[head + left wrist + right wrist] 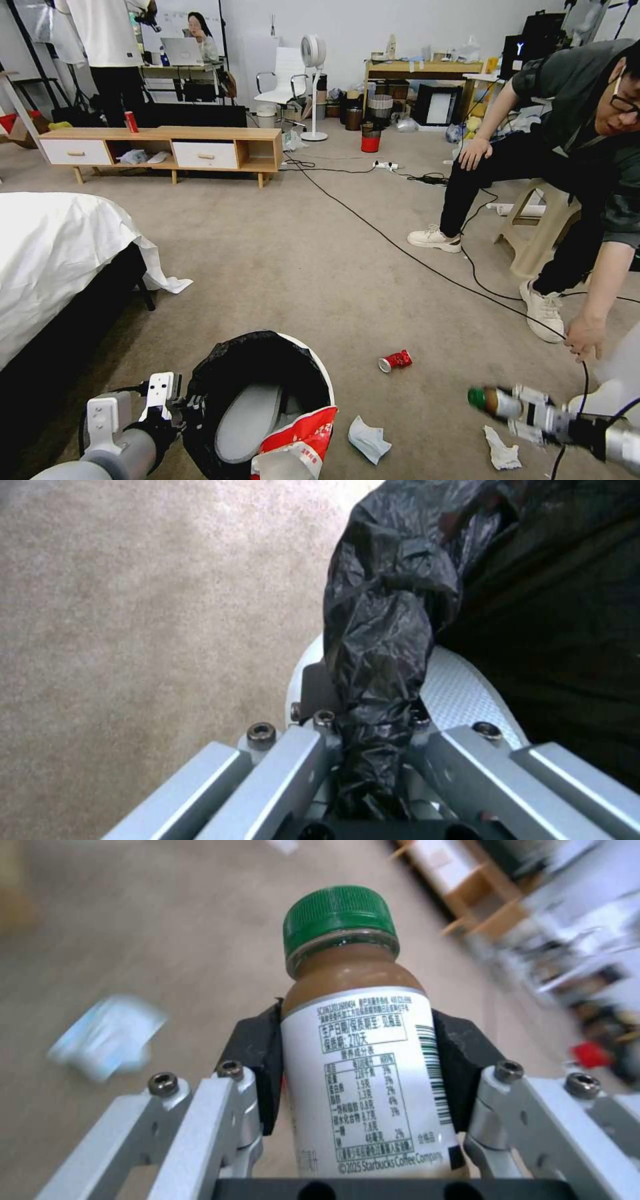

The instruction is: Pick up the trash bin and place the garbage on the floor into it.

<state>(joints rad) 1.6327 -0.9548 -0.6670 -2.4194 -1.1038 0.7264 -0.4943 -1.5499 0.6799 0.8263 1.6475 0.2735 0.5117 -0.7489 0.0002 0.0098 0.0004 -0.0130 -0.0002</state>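
Observation:
The trash bin (263,393), white with a black bag (380,630) over its rim, hangs at the bottom of the head view. My left gripper (183,403) is shut on the bag at its rim (460,690). A red and white snack packet (300,440) pokes out of the bin. My right gripper (527,408) is shut on a green-capped bottle (360,1040) of brown drink, held sideways above the floor (300,267), right of the bin. On the carpet lie a crushed red can (395,361) and two crumpled tissues (369,439) (501,450).
A bed with a white sheet (53,253) stands to the left. A person's hand (585,337) holds a black cable (427,267) close to my right arm, and their shoes (543,310) rest nearby. A low wooden cabinet (167,150) and a small red bin (371,141) stand far back.

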